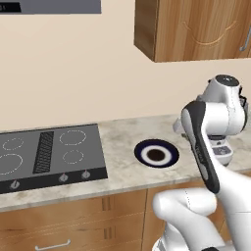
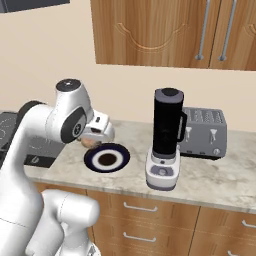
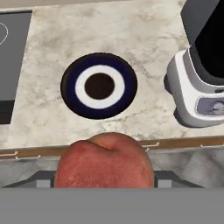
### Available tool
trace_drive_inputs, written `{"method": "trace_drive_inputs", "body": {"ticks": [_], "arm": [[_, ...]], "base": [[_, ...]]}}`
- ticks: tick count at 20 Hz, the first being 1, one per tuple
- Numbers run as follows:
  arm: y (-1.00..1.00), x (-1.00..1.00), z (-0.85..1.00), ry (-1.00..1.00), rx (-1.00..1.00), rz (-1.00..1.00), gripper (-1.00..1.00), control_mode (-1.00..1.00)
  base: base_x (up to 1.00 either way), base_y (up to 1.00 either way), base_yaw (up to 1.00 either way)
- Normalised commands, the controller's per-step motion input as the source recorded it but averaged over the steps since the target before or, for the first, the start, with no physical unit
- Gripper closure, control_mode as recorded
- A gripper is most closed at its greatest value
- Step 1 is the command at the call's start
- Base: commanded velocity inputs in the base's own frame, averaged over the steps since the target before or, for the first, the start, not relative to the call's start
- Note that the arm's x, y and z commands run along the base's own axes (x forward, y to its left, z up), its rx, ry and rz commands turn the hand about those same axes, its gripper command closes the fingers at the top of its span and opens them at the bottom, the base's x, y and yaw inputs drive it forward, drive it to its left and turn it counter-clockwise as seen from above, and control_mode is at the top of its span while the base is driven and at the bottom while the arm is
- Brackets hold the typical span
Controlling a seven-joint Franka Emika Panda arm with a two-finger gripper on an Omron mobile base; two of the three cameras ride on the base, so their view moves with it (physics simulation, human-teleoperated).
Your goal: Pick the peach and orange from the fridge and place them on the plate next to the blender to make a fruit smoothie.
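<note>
A stove sits at the counter's left; beside it lies the plate, bare. The gripper grips the peach above the counter's front edge, near the plate. Right stands the blender, then a toaster.

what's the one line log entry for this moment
stage: carrying peach to plate | claw: shut on peach, short of plate | plate: bare, on counter beside blender
</note>
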Motion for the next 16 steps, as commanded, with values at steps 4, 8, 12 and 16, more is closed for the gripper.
{"method": "trace_drive_inputs", "body": {"ticks": [4,8,12,16], "arm": [[0.01,0.83,-0.80,0.13,0.02,0.05,1.00,-1.00],[0.12,0.92,-0.65,0.29,-0.03,0.02,1.00,-1.00],[0.05,0.68,-0.52,0.15,0.01,0.00,1.00,-1.00],[0.08,0.59,-0.69,0.00,0.00,0.00,1.00,-1.00]], "base": [[0.00,0.00,0.00],[0.00,0.00,0.00],[0.00,0.00,0.00],[0.00,0.00,0.00]]}}
